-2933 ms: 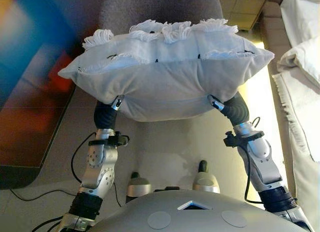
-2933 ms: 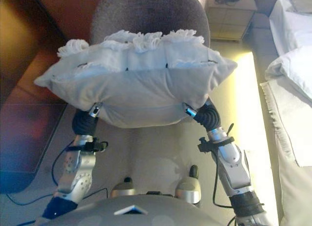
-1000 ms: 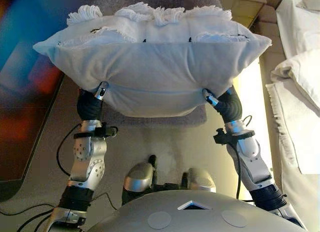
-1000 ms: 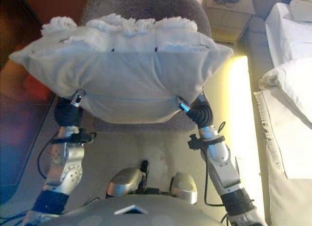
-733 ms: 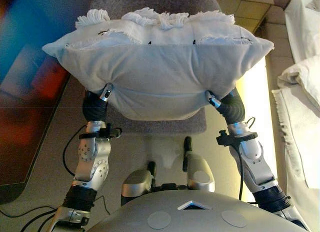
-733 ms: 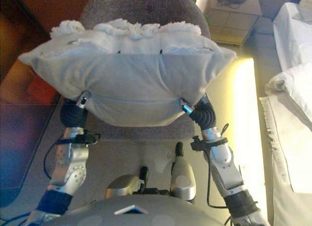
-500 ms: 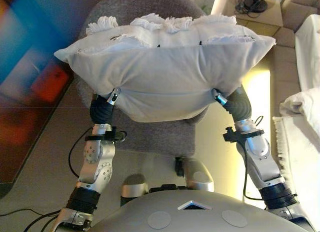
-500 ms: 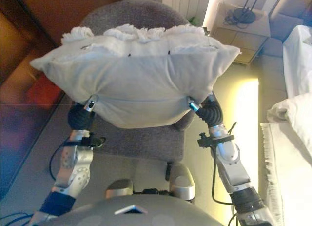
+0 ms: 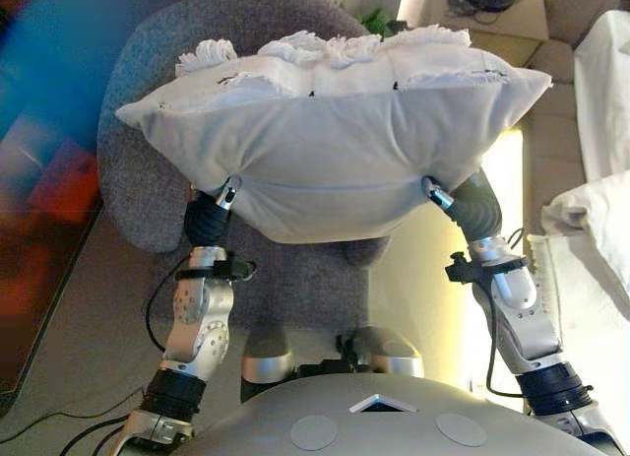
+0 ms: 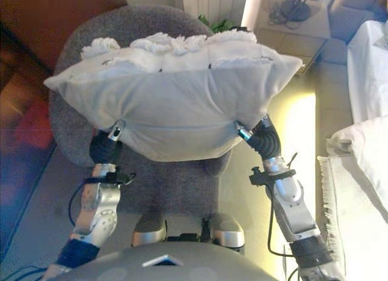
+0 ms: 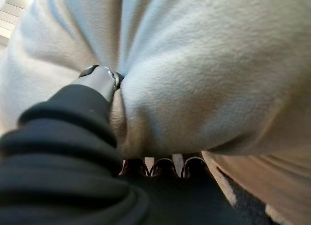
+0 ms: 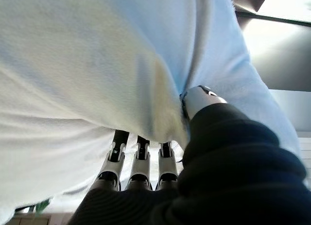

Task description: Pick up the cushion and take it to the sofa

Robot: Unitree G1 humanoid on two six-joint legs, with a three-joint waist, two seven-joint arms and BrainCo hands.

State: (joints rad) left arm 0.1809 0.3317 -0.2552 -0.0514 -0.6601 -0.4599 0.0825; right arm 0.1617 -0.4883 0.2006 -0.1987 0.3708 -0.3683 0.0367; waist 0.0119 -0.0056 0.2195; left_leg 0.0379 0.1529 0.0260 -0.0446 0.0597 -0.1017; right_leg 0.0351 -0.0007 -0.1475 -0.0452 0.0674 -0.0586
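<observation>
Left eye view showed a plump, pale grey-white fabric cushion with a shaggy white fringe along its far edge (image 9: 335,131), held up in the air in front of the robot, above a round grey upholstered armchair (image 9: 138,180). The cushion looked light and very soft: the cloth sagged and bulged between the two supports, and it dented wherever a hand pressed into it. It probably would not slip easily, since the fabric looked matte and slightly fuzzy, and it did not appear fragile. Holding it from below near both lower corners, as was done then, seemed a sensible way to keep it level and stop it folding in the middle. The left hand (image 9: 226,193) came up under the cushion's lower left side, the forearm rising steeply from below with the wrist bent forward. The right hand (image 9: 439,194) mirrored it under the lower right side. In the left wrist view, the thumb pressed into the cloth while the fingers (image 11: 163,165) curled in beneath the bulge, pinching a fold. In the right wrist view the fingers (image 12: 138,162) likewise ran up under the cushion with the thumb dug into the fabric, gripping it. To the robot's right lay white bedding with a fringed edge (image 9: 591,249).
</observation>
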